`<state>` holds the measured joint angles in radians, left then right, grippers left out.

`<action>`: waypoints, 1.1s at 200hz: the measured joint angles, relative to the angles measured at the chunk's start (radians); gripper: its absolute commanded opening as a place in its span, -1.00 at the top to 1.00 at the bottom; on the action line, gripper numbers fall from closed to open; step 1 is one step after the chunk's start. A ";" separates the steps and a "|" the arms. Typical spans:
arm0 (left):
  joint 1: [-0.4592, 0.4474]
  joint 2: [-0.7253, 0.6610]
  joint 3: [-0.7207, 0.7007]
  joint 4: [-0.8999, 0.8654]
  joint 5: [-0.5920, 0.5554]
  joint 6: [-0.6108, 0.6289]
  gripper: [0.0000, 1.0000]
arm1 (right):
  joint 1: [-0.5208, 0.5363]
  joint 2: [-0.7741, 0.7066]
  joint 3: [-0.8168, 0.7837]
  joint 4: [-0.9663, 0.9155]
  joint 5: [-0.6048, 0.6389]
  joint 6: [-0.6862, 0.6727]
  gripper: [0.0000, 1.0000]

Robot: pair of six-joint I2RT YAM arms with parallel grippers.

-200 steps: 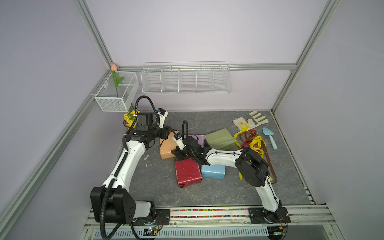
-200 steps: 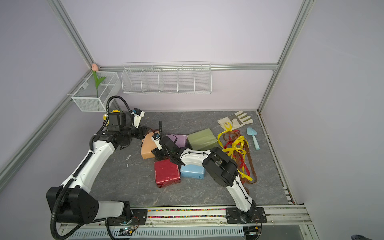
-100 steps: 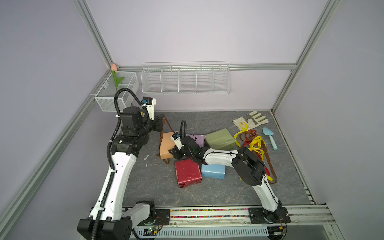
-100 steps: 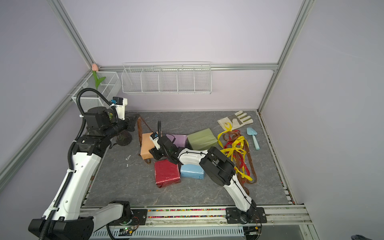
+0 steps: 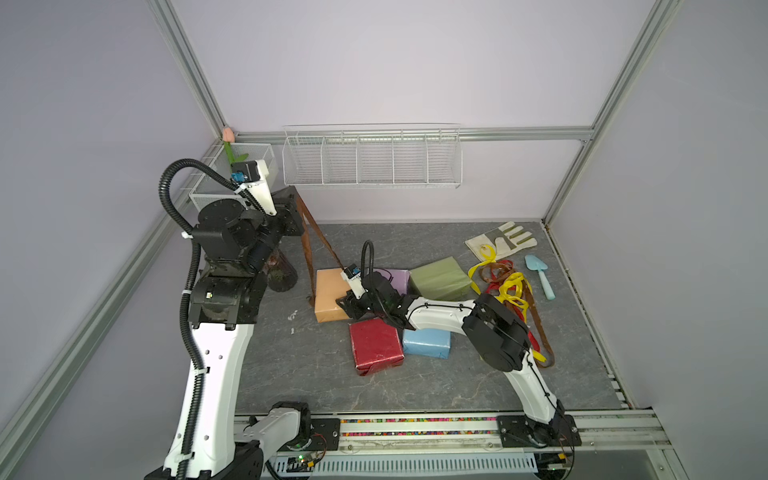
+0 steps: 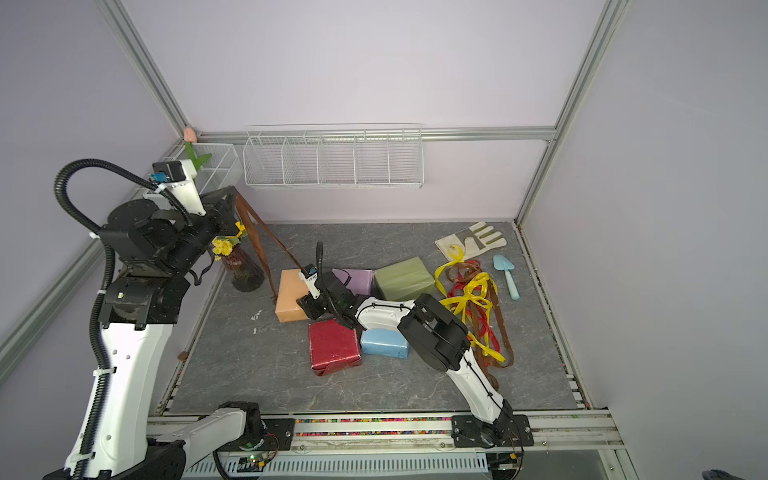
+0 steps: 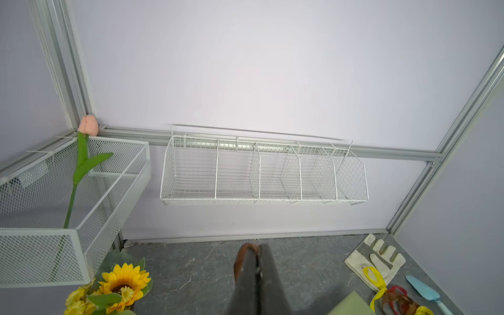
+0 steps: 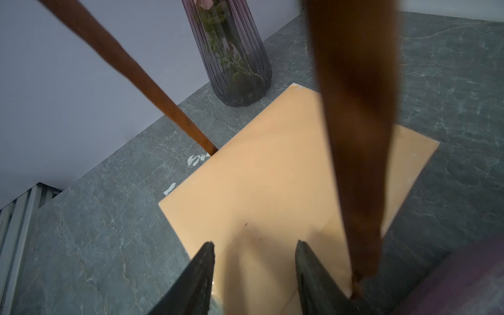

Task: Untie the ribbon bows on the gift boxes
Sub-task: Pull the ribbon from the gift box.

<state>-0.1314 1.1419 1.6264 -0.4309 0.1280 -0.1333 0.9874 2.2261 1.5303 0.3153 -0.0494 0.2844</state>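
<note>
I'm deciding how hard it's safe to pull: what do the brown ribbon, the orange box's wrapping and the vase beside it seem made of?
The brown ribbon is a thin flat strip, probably plastic or fabric; its finish is blurred. The orange box wears smooth matte paper, a fold seam showing. The vase looks tinted translucent glass or plastic, ribbed; stems show through.
</note>
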 measured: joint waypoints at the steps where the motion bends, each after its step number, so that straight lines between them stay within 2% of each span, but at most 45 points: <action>1: 0.000 0.002 0.003 0.001 0.000 -0.002 1.00 | 0.000 0.000 0.000 0.000 0.000 0.000 -0.03; 29: 0.000 0.061 0.105 0.020 0.001 -0.026 1.00 | 0.001 0.001 0.000 0.002 0.000 0.000 -0.04; 114: 0.000 0.082 0.217 0.067 -0.010 -0.061 1.00 | 0.002 0.002 0.000 0.004 0.000 0.000 -0.04; 181: 0.000 0.257 0.570 0.079 0.018 -0.115 1.00 | 0.002 0.002 0.000 0.004 0.001 0.000 -0.04; 220: 0.000 0.319 0.656 0.074 0.058 -0.156 1.00 | 0.003 -0.022 -0.048 0.038 0.003 -0.011 -0.06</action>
<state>-0.1314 1.4612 2.2822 -0.3573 0.1860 -0.2897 0.9905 2.2040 1.4822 0.3534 -0.0463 0.2729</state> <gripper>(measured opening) 0.050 0.527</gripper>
